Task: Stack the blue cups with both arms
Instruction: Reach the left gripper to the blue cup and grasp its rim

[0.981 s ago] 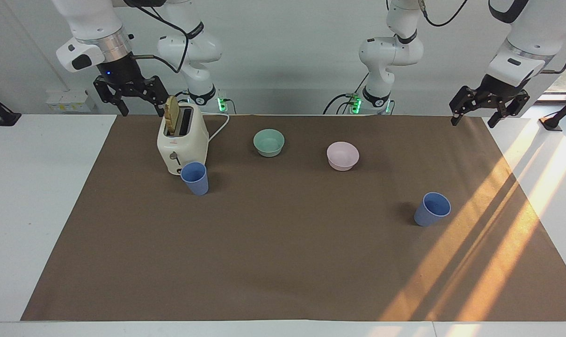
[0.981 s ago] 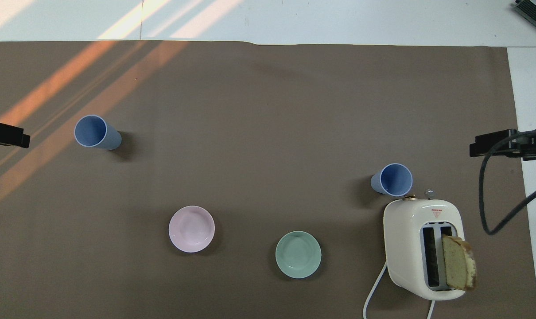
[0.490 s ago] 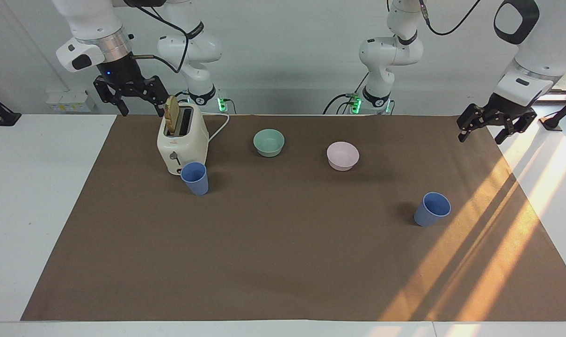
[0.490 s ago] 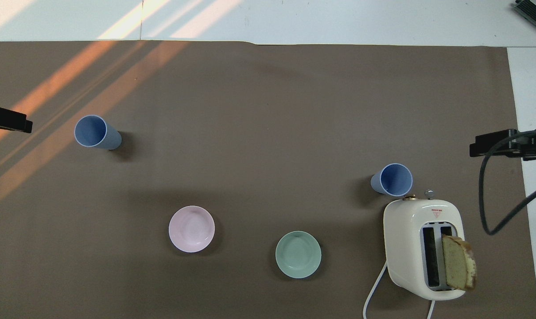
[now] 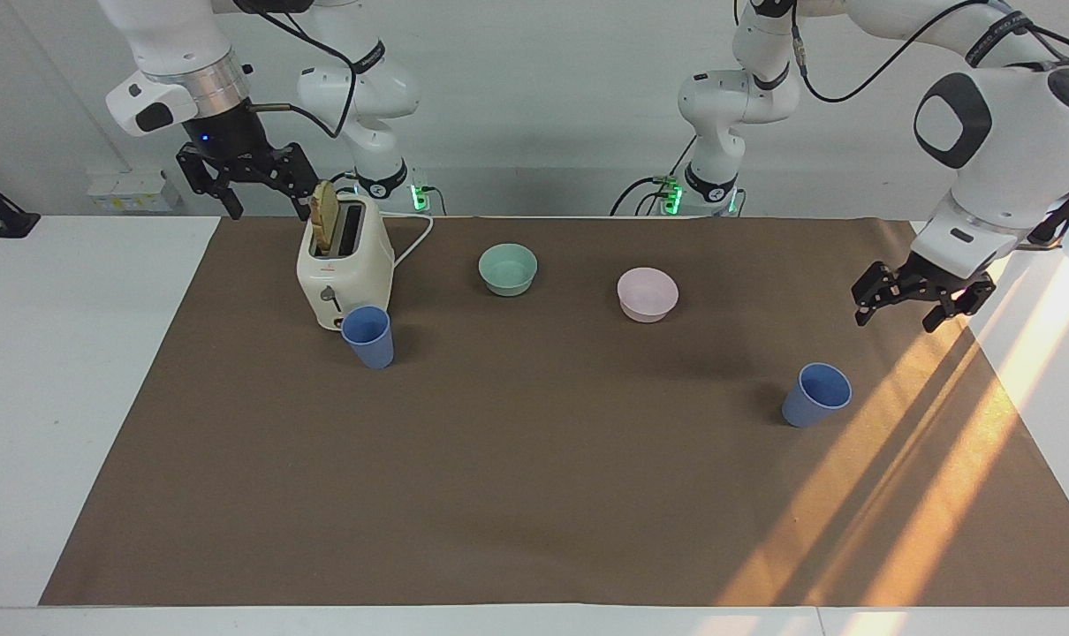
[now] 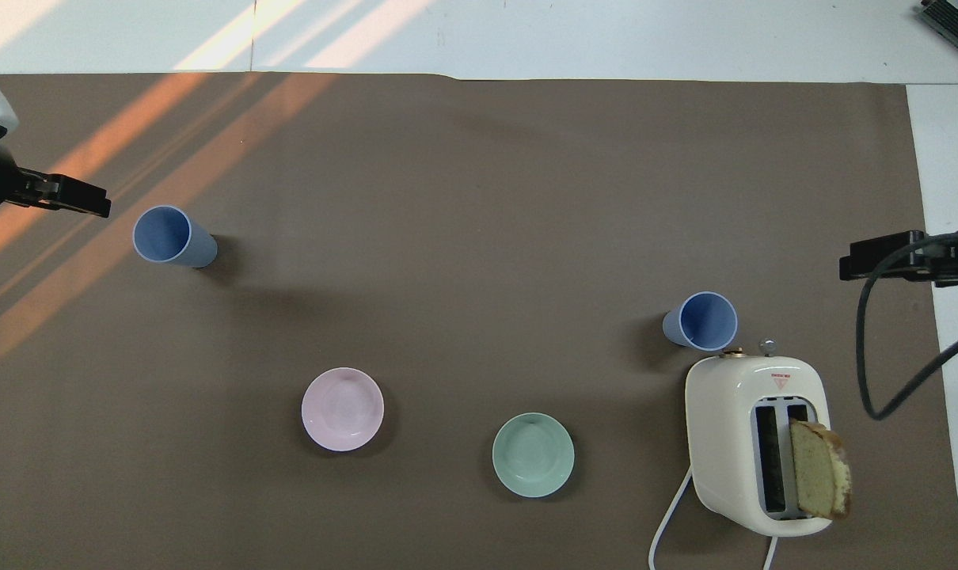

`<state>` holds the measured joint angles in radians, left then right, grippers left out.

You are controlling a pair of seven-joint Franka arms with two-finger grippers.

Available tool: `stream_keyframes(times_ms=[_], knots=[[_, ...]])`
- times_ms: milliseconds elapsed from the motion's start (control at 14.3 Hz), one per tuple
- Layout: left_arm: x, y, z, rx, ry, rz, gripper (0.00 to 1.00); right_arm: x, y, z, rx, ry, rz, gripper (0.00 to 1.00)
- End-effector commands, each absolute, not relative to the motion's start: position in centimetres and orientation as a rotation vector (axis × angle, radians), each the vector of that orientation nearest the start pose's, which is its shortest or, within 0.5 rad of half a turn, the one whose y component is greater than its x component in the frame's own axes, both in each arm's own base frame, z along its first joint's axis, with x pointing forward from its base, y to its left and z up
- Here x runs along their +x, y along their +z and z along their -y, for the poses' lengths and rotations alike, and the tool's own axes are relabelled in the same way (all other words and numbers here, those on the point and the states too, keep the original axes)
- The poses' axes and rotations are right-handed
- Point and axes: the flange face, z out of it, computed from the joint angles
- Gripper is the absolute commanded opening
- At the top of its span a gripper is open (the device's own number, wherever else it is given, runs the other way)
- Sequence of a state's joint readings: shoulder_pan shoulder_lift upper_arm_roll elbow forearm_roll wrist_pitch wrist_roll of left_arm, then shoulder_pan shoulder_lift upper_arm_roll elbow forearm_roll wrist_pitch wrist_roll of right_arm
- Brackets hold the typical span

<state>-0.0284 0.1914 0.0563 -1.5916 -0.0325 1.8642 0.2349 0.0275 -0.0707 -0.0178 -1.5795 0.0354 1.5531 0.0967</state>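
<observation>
Nothing had been stacked: the two blue cups stood well apart on the brown mat (image 5: pixel 534 495), each upright, open end up and empty, and neither was held. Both were small, matte, tapered and handleless (identical, as far as could be seen). The left gripper (image 5: pixel 921 303) hung in the air with its fingers spread and nothing between them, above the mat near the left arm's end; one cup (image 5: pixel 815 395) stood below it and a little toward the middle of the table, near but not touched. The right gripper (image 5: pixel 245 183) waited up high with its fingers also spread and empty, well clear of the bread (image 5: pixel 325 216) standing in the toaster (image 5: pixel 344 265); the other cup (image 5: pixel 367 336) stood well below that gripper, just in front of the toaster. A green bowl (image 5: pixel 508 268) and a pink bowl (image 5: pixel 647 294) sat between the two grippers, untouched. By my judgement, every step remained: each cup had yet to be grasped, lifted and brought together, one nested in the other.
</observation>
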Motion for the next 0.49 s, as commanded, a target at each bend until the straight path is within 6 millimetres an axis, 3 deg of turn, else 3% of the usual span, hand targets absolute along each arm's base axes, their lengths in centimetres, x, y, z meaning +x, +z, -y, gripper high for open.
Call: stream_keyframes(times_ms=[0,140,420], knots=[[63.3,48.9,-1.8,-3.160,-0.162,-0.347,1.00,52.8,65.9,-0.6,-3.104,-0.066,-0.170,1.00],[64.2,46.0,-3.1,-3.155,-0.151,-0.365,1.00,52.8,65.9,-0.5,-3.104,-0.066,-0.172,1.00],[65.1,42.1,-3.2,-3.155,-0.170,-0.397,1.00,52.8,65.9,-0.6,-3.104,-0.066,-0.170,1.00]])
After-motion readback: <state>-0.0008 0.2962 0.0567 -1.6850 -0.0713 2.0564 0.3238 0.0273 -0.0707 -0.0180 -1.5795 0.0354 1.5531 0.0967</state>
